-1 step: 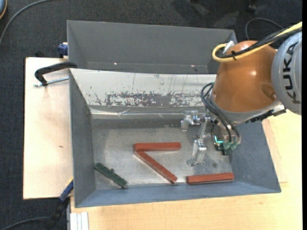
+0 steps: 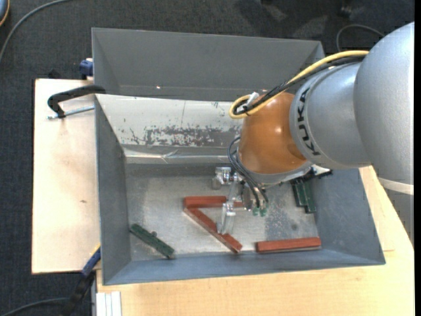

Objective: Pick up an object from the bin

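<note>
Hanging pincer (image 2: pixel 227 221), seemingly on slanted bar (image 2: pixel 209 224).

Right under the gripper (image 2: pixel 227 221) the floor is occupied by a slanted red-brown bar (image 2: pixel 214 230). Just to the gripper's view-left, a second red-brown bar (image 2: pixel 204 203) is laid flat, and a narrow wedge of floor is enclosed between the two. Further that way, bare floor is left as far as the bin (image 2: pixel 108 176) wall, broken only by a dark green bar (image 2: pixel 151 240) near the front corner. Behind the gripper, open floor is seen up to the back wall. To its view-right, a third red-brown bar (image 2: pixel 288 245) is set along the front wall, and a dark green piece (image 2: pixel 304 195) is partly covered by the arm.
</note>
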`<action>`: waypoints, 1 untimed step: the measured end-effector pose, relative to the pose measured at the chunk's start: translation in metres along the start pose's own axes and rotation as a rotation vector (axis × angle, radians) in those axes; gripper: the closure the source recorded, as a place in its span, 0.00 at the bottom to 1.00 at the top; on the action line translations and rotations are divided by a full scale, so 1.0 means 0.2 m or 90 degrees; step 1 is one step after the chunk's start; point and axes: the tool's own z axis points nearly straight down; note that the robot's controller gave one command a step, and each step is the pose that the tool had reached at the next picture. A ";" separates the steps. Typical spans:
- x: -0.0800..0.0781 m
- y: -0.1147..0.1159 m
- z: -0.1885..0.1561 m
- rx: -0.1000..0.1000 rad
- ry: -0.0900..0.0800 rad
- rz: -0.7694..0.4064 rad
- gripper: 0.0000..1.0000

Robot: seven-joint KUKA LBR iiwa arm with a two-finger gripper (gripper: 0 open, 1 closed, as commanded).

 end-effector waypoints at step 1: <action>-0.01 0.00 -0.02 0.000 -0.005 0.001 1.00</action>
